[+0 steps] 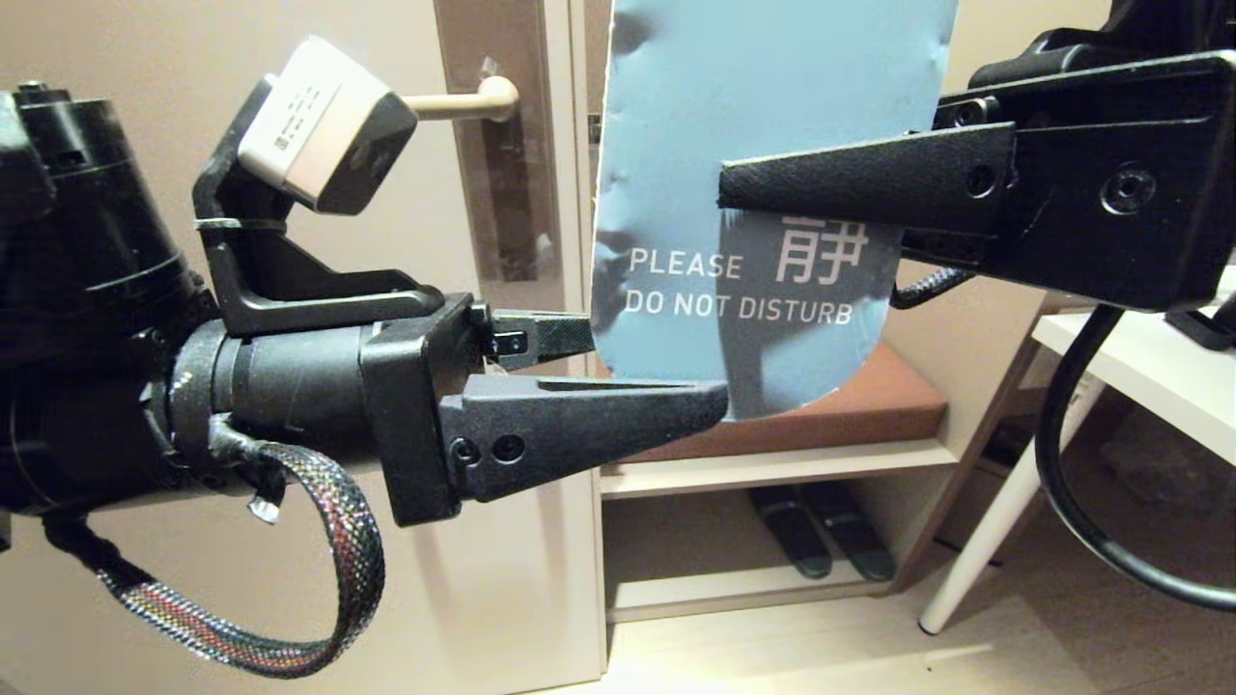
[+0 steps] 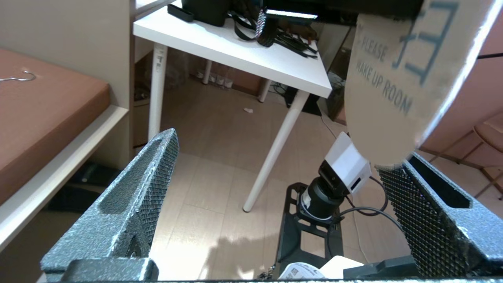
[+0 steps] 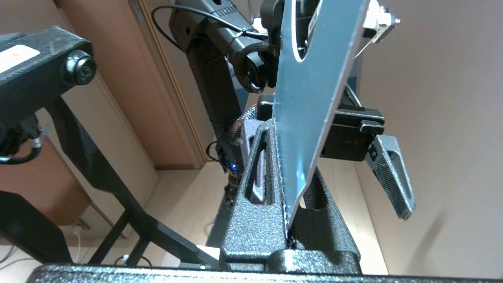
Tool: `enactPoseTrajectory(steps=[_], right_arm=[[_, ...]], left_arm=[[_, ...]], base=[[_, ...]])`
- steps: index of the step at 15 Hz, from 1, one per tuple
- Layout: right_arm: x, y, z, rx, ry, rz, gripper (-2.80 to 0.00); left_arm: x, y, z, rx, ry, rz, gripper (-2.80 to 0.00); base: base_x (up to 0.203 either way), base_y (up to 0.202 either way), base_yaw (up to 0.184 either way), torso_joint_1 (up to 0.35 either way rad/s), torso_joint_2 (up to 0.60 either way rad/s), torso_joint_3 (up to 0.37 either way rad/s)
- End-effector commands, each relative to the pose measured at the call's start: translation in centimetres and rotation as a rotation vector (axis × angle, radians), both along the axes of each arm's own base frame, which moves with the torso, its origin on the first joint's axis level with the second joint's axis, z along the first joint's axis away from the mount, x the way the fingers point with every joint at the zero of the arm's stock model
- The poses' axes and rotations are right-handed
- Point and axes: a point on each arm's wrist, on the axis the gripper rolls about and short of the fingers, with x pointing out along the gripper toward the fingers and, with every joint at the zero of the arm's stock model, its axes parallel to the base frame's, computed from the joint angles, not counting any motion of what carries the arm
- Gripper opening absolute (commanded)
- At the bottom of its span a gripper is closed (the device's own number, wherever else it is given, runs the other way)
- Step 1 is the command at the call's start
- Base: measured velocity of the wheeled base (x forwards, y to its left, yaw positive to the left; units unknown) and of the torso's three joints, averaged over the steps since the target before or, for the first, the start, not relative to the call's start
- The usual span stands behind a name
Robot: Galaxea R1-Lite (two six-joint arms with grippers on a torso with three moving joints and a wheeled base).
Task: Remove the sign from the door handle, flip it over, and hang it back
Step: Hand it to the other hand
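My right gripper (image 1: pixel 736 191) is shut on the sign (image 1: pixel 744 106) and holds it upright in front of the door's edge. The blue-grey "PLEASE DO NOT DISTURB" face is towards my head. In the right wrist view the sign (image 3: pixel 310 98) stands edge-on between the pads of the right gripper (image 3: pixel 283 165). My left gripper (image 1: pixel 657 369) is open at the sign's rounded lower end, with one finger before the card and one behind. The left wrist view shows the white "PLEASE MAKE UP ROOM" face (image 2: pixel 393 90) by one finger of the left gripper (image 2: pixel 281 151). The door handle (image 1: pixel 468 101) is bare, partly hidden by my left wrist camera.
A bench with a brown cushion (image 1: pixel 898 401) stands right of the door, with dark slippers (image 1: pixel 821 531) on the shelf below it. A white table (image 1: pixel 1139 362) stands at the far right. A thin wire hanger (image 2: pixel 17 78) lies on the cushion.
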Motion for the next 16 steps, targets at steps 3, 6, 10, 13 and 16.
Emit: enactPoseTrajectory(steps=[3,6,10,13,16], right_arm=[[0.1,0.2,-0.4,-0.008,0.012,0.010,-2.80],[0.0,0.5,-0.5,-0.010,0.014,0.020,-2.80],[-0.3,0.6,-1.6,-0.030,0.036,0.032,-2.80],[-0.3,0.7,-1.6,-0.030,0.036,0.033,-2.80],[-0.3,0.8,-1.6,-0.030,0.034,0.033,-2.80]], left_arm=[[0.1,-0.8,0.1,-0.003,-0.001,-0.024,0.00],[-0.1,-1.0,0.3,-0.009,-0.008,-0.035,0.00],[0.0,-1.1,0.3,-0.018,-0.016,-0.036,0.00],[-0.1,-1.1,0.4,-0.019,-0.018,-0.039,0.00],[-0.4,-1.3,0.3,-0.016,-0.008,-0.061,0.00]], base=[[0.000,0.000,0.000,0.000,0.00,0.000],[0.000,0.000,0.000,0.000,0.00,0.000],[0.000,0.000,0.000,0.000,0.00,0.000],[0.000,0.000,0.000,0.000,0.00,0.000],[0.000,0.000,0.000,0.000,0.00,0.000]])
